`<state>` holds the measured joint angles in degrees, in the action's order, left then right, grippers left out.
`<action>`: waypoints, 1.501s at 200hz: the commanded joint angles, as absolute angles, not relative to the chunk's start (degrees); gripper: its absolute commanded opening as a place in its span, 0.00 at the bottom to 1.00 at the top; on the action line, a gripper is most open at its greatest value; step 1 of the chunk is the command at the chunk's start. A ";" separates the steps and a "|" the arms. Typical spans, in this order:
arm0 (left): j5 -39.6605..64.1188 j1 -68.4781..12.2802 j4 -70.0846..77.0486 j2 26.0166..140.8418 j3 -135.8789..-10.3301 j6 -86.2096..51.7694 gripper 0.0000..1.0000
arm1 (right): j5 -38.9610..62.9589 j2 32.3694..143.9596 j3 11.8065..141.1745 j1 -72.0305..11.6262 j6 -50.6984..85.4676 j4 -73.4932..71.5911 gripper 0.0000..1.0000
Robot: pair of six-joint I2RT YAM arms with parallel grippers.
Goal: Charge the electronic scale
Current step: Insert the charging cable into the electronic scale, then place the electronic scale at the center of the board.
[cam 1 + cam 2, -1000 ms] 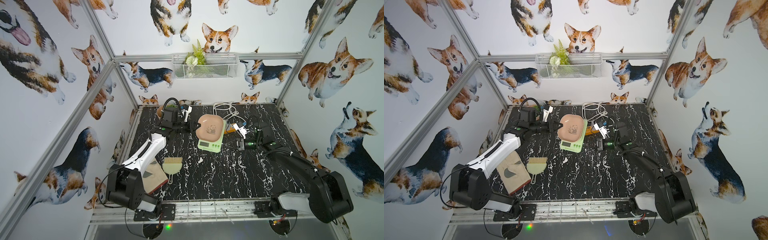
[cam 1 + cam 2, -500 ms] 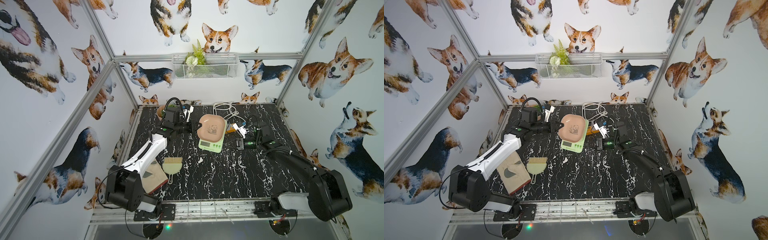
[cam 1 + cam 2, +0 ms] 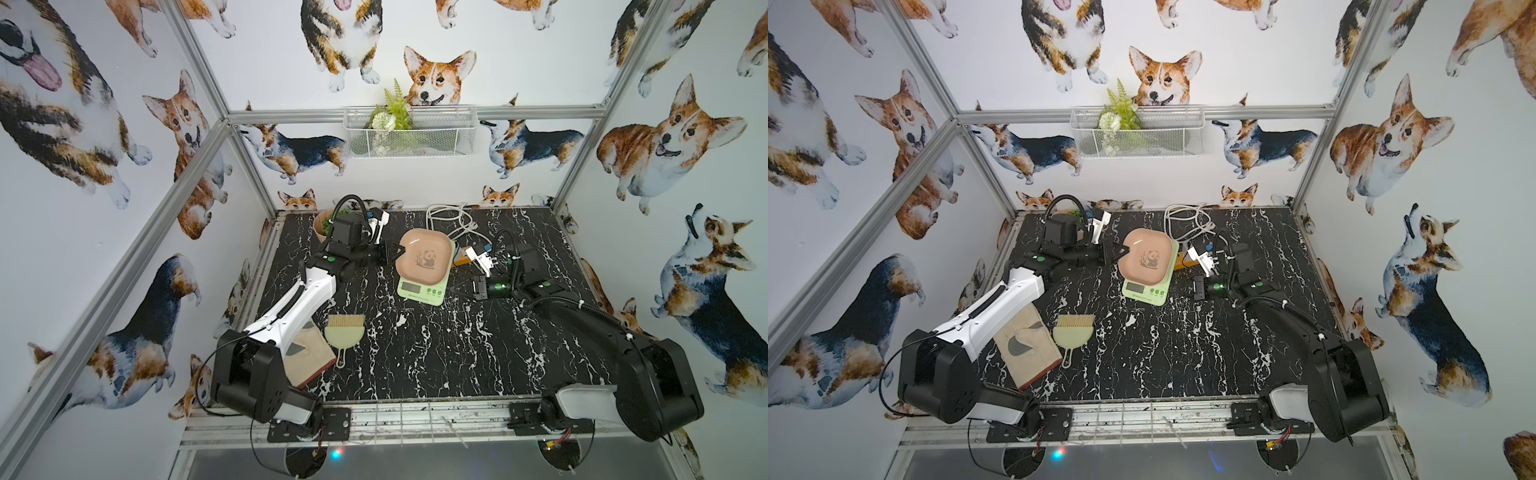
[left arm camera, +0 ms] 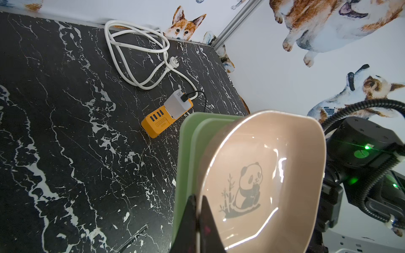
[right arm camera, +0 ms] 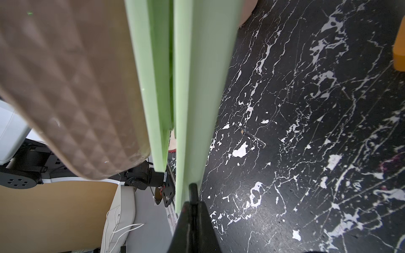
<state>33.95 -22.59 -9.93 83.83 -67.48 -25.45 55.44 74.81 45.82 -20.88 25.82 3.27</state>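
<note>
The small pale green flat plastic electronic scale (image 3: 419,291) is noted toward the far middle of the black white-veined tabletop (image 3: 436,353). Its pink-beige rounded-square panda tray (image 3: 424,259) is seated on top, and an orange block-shaped power strip (image 4: 161,122) lies just beside it. The left pincer (image 4: 197,210) is seen nipped shut on the tray's rim on the left arm's side, one finger inside the lip and one outside. The right pincer (image 5: 192,210) is closed on a thin black plug end (image 5: 192,190), whose tip is held against the scale's green side edge; whether it is seated in a socket cannot be told. A black cable (image 4: 205,98) is seen leaving a white adapter (image 4: 177,105) on the strip. The scale is judged light, stiff and hard-shelled, so little squeeze should be needed, but it is likely to skate on the smooth tabletop when pushed by the plug. The glossy tray is judged slippery and perhaps only resting loose, so its rim may steady poorly; the green body's edge is considered the surer hold.
</note>
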 commanded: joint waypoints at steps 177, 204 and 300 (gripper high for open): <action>38.92 -22.79 -8.94 84.10 -67.34 -24.98 0.00 | 49.89 67.18 48.61 -18.15 19.30 11.66 0.78; 38.05 -22.80 -9.51 84.84 -67.49 -24.56 0.00 | 50.17 66.21 48.69 -17.43 18.54 13.07 0.82; 21.74 -22.79 -24.25 94.41 -72.91 -20.85 0.00 | 48.25 61.15 49.04 -13.54 17.93 15.89 0.83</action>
